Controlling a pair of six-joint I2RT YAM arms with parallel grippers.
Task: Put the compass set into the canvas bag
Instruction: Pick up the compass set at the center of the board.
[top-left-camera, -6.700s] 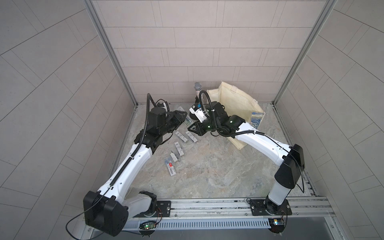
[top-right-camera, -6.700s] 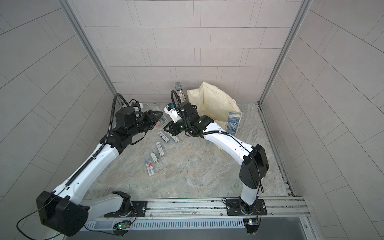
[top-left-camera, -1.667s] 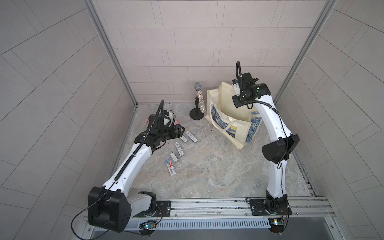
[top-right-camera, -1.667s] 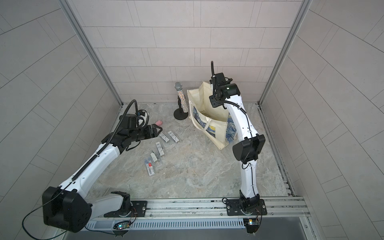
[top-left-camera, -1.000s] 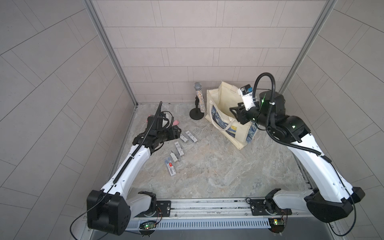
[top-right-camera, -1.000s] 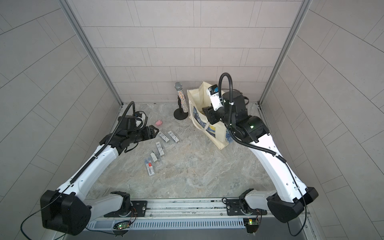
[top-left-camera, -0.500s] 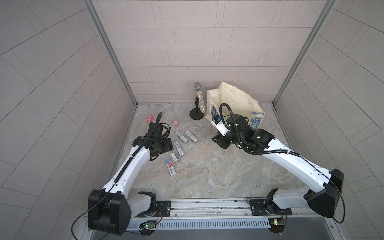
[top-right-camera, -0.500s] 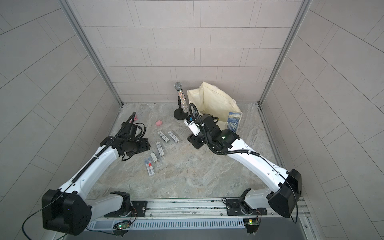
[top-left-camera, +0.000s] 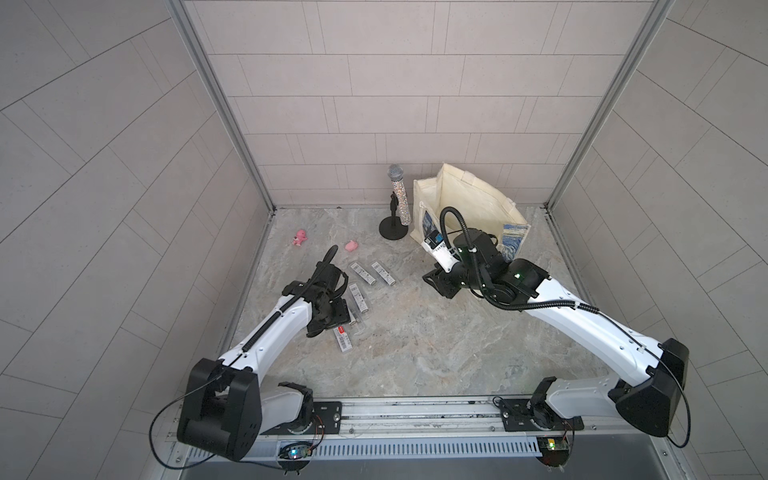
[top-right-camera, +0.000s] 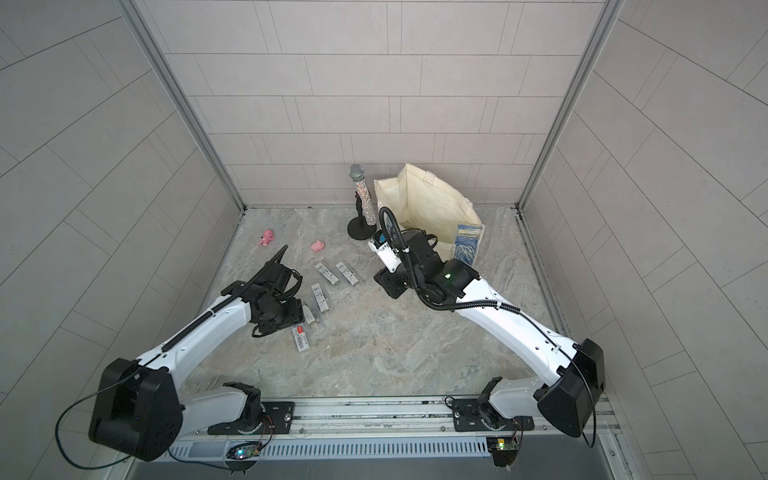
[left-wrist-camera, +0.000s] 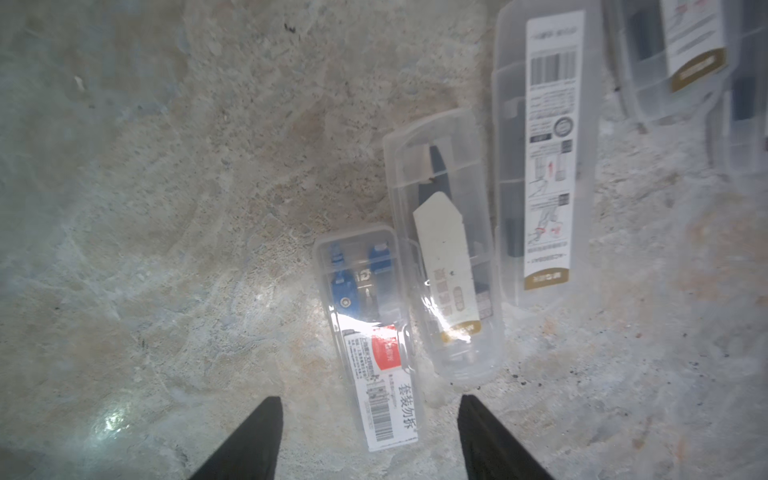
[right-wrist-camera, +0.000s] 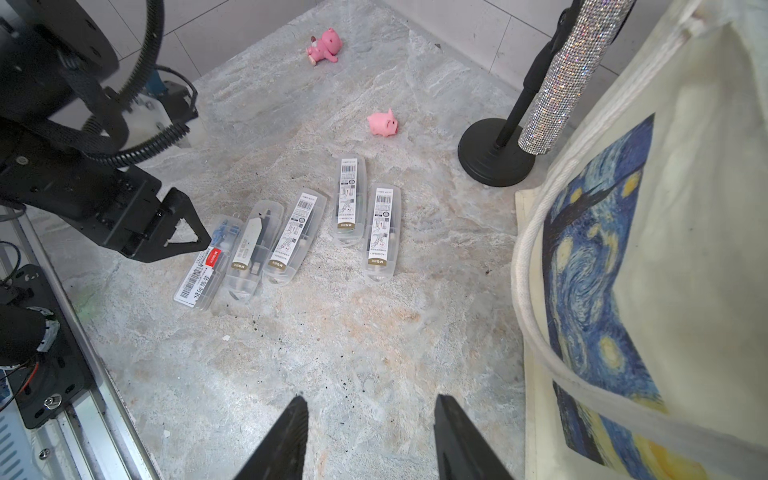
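Ok, left gripper (left-wrist-camera: 369, 398) is low over the floor (left-wrist-camera: 166, 208), jaws about half apart, nothing clamped. The red-label compass set (left-wrist-camera: 365, 332) lies flat just ahead of its fingertips, with the barcode end in the gap between them (contact with either finger: can't tell). The blue compass shows through the case at the end away from the gripper.

Two more clear cases sit off the same side. The white-label one (left-wrist-camera: 446, 270) touches the compass set, and the next (left-wrist-camera: 544, 166) lies just past it. The right wrist view shows a further pair (right-wrist-camera: 365, 216) side by side, a bit apart from those three and further from the left gripper.

Right gripper (right-wrist-camera: 370, 398) has its jaws apart too and is empty, with bare floor between the fingers. The bag (right-wrist-camera: 706, 208) stands just beside it with the starry print facing it. Both top views show the bag (top-left-camera: 469, 199) (top-right-camera: 432, 199) upright by the back wall, well apart from the left gripper. The compass set is on the floor, not in the bag.

The glitter mic (top-left-camera: 399, 195) on its stand is just beside the bag. Two pink pigs (right-wrist-camera: 382, 122) (right-wrist-camera: 324, 43) lie beyond the cases as seen from the right gripper.
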